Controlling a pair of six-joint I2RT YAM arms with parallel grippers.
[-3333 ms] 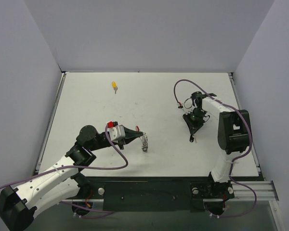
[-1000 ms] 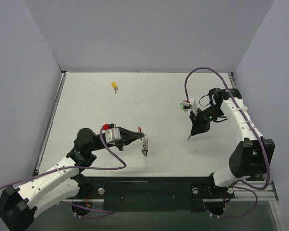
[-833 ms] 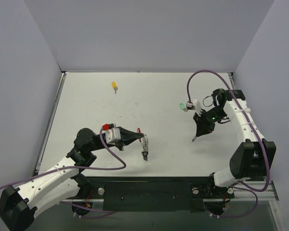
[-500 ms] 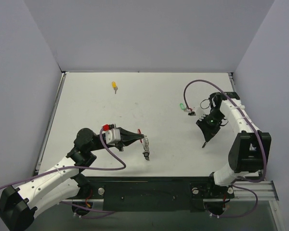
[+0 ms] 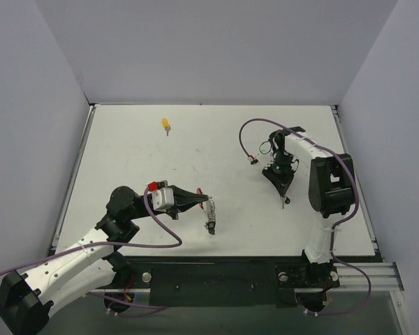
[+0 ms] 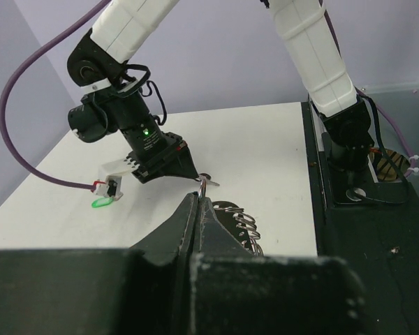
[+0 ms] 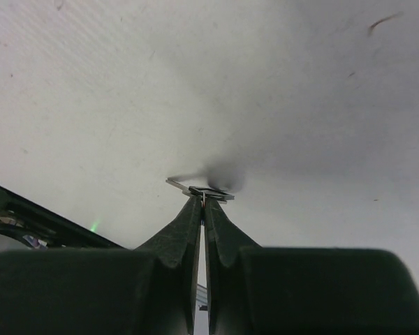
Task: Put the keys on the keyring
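Threading seems at hand: our left fingers (image 6: pixel 194 213) clench the silvery wire keyring (image 6: pixel 244 223) over the white tabletop (image 5: pixel 230 139). Our right fingers (image 7: pixel 190 216) pinch a small silver metal key (image 7: pixel 199 190), which probably needs aligning next.

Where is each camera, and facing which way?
Top external: high behind the robot, looking down at the table; left arm, right arm show.
Left wrist: looks past shut left hand and keyring toward right arm.
Right wrist: looks down shut right hand, pinching a key, at table.
Shared: top and left wrist both show keyring.
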